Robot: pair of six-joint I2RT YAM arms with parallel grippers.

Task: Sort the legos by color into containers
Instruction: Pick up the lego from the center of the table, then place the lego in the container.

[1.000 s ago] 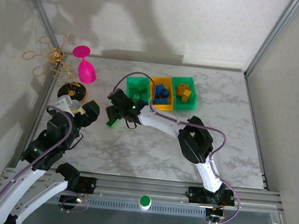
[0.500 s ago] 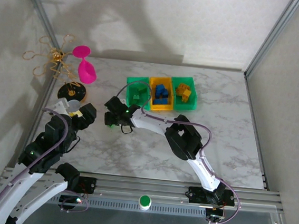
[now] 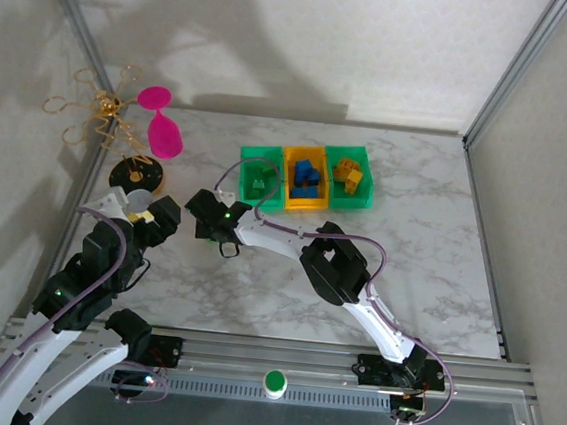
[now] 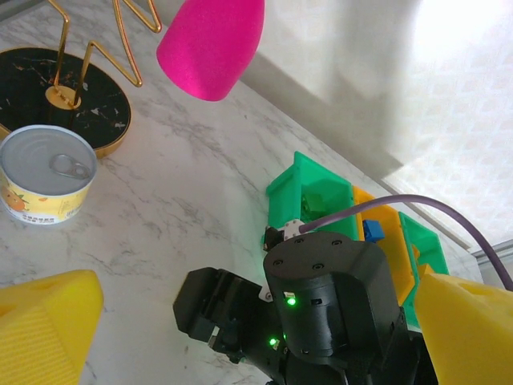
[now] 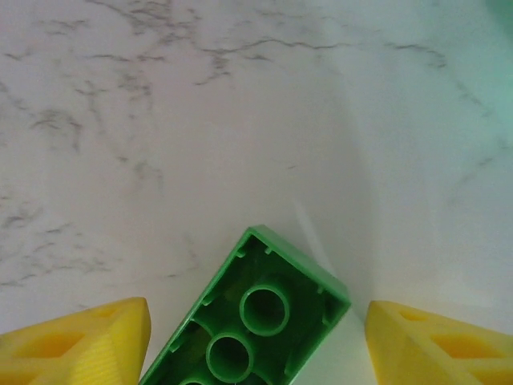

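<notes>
A green lego lies upside down on the marble, slanted between the yellow fingertips of my right gripper. The jaws stand apart, with a gap at the brick's right corner. From above, the right gripper points down left of the containers. These are a green bin with green legos, a yellow bin with blue legos, and a green bin with orange legos. My left gripper is open at the left and holds nothing. Its wrist view looks at the right arm.
A pink goblet and a gold wire stand on a black base occupy the back left corner. A tin can sits just in front of the base. Metal frame posts border the table.
The right gripper has lowered over the green brick, which showed at its tip from above and is now covered there. The left arm shifted slightly.
</notes>
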